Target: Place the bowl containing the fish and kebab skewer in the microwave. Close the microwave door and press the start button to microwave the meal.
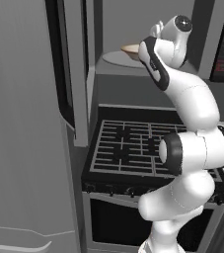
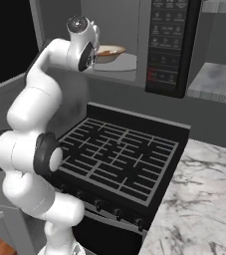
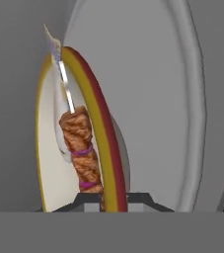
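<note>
**Q:** Where is the bowl at this moment?

**A:** The bowl (image 2: 109, 52) sits inside the microwave (image 2: 134, 45), over the round turntable (image 2: 122, 64) in the grey cavity above the stove (image 2: 119, 159). My end effector (image 3: 102, 197) is pinching its tan-yellow rim, the jaws nearly together on the thin edge. In the hand view the bowl reads edge-on because my wrist is rolled, with the kebab skewer (image 3: 81, 148) lying just above my fingertips and the pale fish (image 3: 59, 64) reaching past it to the far rim.

**Q:** What could go wrong from here?

**A:** In my judgement, the release. I cannot tell whether the bowl's base is fully down on the turntable or just above it. If I let go while it hangs, it may drop and tip, and the skewer or fish could slide out. A grip on one edge alone also leaves the bowl free to tilt if I move sharply.

**Q:** Anything beyond the bowl?

**A:** The microwave door (image 1: 69, 69) stands open to my left, beside the tall fridge (image 1: 24, 128). Pulling my arm back carelessly could drag the rim along or knock the door's edge. The button panel (image 2: 167, 45) stands to the right of the cavity, untouched so far; the marble worktop (image 2: 199, 199) lies beyond the stove.
</note>
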Controlling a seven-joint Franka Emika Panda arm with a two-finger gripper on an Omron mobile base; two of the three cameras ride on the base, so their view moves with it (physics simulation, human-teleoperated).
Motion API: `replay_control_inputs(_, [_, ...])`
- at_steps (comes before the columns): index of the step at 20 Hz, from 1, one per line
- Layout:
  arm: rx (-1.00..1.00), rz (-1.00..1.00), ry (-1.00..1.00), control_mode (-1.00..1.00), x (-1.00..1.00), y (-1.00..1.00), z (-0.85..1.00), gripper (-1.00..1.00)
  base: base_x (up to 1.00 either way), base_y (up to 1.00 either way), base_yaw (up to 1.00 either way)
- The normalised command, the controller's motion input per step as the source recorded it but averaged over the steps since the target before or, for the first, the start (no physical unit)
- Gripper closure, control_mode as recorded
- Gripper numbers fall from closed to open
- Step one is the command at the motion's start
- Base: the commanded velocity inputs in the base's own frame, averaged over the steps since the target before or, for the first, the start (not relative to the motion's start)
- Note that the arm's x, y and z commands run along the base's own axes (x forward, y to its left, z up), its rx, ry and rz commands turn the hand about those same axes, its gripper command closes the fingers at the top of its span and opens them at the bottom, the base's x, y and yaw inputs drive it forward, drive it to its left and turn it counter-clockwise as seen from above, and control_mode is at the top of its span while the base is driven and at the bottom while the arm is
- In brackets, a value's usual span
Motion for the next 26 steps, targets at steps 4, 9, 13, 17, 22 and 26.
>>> replay_control_inputs(4, [0.0, 0.0, 0.02, -1.0, 0.39, 0.0, -0.05, -1.0, 0.0, 0.0, 0.0])
replay_control_inputs(9, [0.0, 0.0, 0.01, -1.0, 0.15, -0.11, -0.01, -1.0, 0.0, 0.0, 0.0])
replay_control_inputs(13, [0.0, 0.0, 0.0, -1.0, -0.11, -0.12, 0.0, -1.0, 0.0, 0.0, 0.0])
replay_control_inputs(17, [-0.01, 0.0, -0.01, -1.0, -0.56, 0.0, 0.0, -1.0, 0.0, 0.0, 0.0])
replay_control_inputs(22, [-0.07, 0.03, -0.07, -1.0, -0.93, 0.0, 0.0, -1.0, 0.0, 0.0, 0.0])
replay_control_inputs(26, [-0.25, 0.21, -0.02, -1.0, -1.0, 0.0, 0.0, -1.0, 0.0, 0.0, 0.0])
